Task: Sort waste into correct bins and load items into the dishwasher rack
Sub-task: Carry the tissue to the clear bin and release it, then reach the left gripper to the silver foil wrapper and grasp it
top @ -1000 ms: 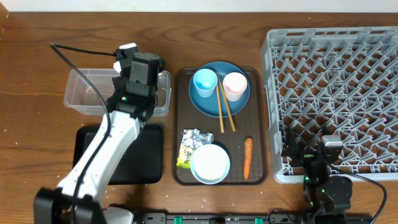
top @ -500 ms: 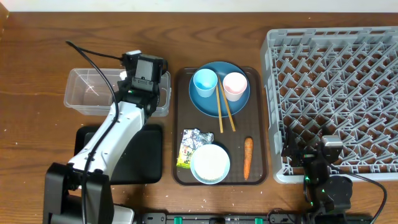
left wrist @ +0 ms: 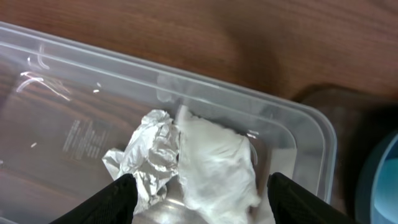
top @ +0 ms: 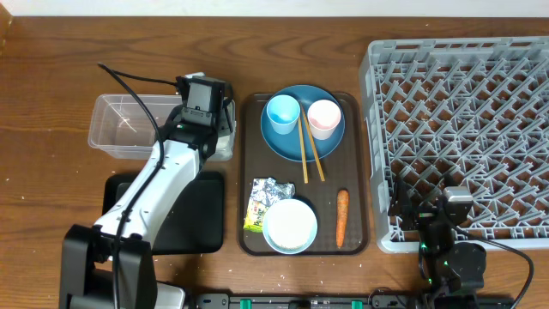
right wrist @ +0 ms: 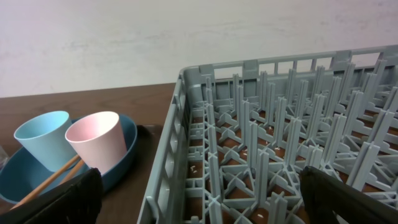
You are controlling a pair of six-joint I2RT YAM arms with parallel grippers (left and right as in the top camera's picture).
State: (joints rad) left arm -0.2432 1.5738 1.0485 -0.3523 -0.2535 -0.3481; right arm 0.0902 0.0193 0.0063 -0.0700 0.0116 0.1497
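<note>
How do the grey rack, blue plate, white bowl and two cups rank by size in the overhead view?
1. grey rack
2. blue plate
3. white bowl
4. light-blue cup and pink cup: nearly alike, so I do not rank them.

The crumpled white tissue (left wrist: 211, 162) lies loose in the clear tub (left wrist: 298, 124), directly under the left claw (left wrist: 202, 190) and its spread fingers. To that claw's right, the dark-blue plate (top: 334, 137) carries the upright light-blue cup (top: 282, 114) and pink cup (top: 323, 118), with the chopsticks (top: 310, 154) slanting across its rim. Also right of the claw but nearer the robot lie the silver-and-yellow wrapper (top: 262, 202), white bowl (top: 290, 225) and carrot (top: 342, 216).
</note>
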